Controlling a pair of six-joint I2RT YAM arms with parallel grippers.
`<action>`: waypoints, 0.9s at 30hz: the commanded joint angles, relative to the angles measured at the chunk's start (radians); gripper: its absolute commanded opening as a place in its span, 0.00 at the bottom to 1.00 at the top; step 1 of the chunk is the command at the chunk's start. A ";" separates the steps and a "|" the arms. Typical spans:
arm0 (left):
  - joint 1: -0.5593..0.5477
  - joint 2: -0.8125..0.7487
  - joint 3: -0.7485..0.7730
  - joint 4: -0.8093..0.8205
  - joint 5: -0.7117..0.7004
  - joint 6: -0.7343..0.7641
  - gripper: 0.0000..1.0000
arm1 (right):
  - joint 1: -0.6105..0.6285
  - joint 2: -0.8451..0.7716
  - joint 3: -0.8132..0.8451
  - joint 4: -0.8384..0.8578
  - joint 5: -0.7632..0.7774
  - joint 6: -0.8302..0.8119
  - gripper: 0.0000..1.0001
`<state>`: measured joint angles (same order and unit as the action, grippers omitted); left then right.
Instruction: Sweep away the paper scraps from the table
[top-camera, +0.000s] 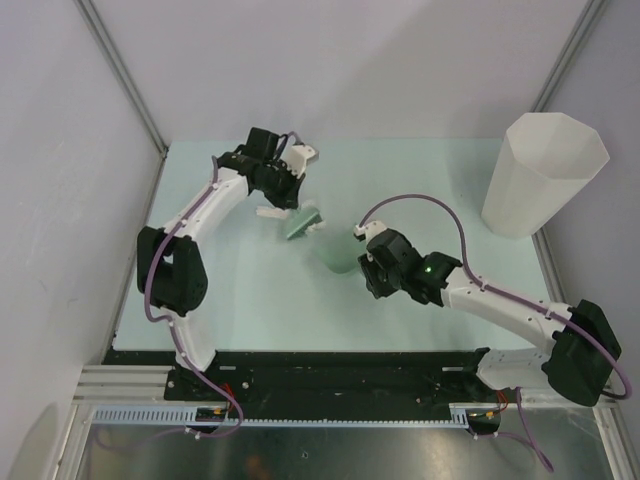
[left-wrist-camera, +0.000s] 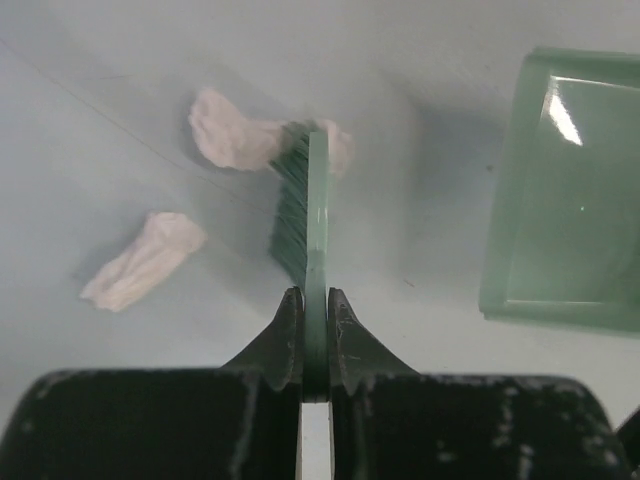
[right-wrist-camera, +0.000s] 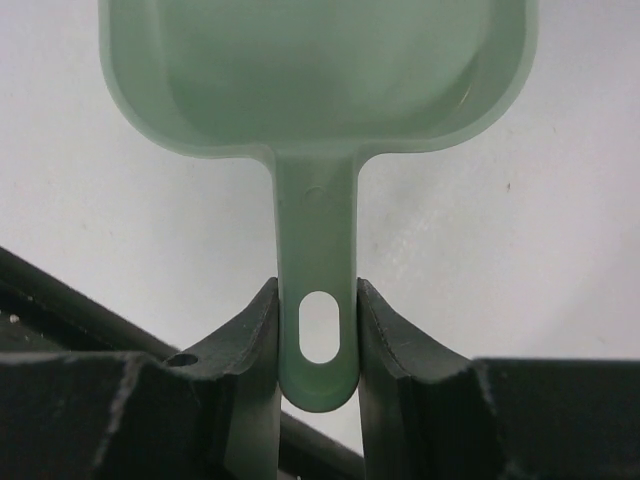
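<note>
Top cam hangs high behind the arms (top-camera: 200, 215), looking down over the whole table (top-camera: 260, 300). Wrist cams ride the arm ends, looking tableward from close up. All 3 views share the dustpan (right-wrist-camera: 320, 80), nearest in right.

Right end effector (right-wrist-camera: 316, 296) grips green dustpan (right-wrist-camera: 320, 80) handle.

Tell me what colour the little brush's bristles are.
Dark green bristles, best seen in the left wrist view.
</note>
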<state>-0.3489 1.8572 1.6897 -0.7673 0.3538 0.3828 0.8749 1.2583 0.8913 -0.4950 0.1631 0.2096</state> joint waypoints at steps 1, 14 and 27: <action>-0.007 -0.052 -0.082 -0.006 0.096 0.027 0.00 | -0.001 0.018 0.102 -0.235 -0.039 0.001 0.00; -0.021 -0.429 -0.210 -0.013 0.295 0.065 0.00 | -0.047 0.101 0.193 -0.398 -0.077 -0.059 0.00; -0.018 -0.190 -0.116 0.017 -0.070 -0.093 0.00 | 0.009 0.204 0.204 -0.384 -0.097 -0.068 0.00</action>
<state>-0.3683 1.5997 1.5524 -0.7647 0.3672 0.3485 0.8738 1.4288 1.0569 -0.8864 0.0696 0.1589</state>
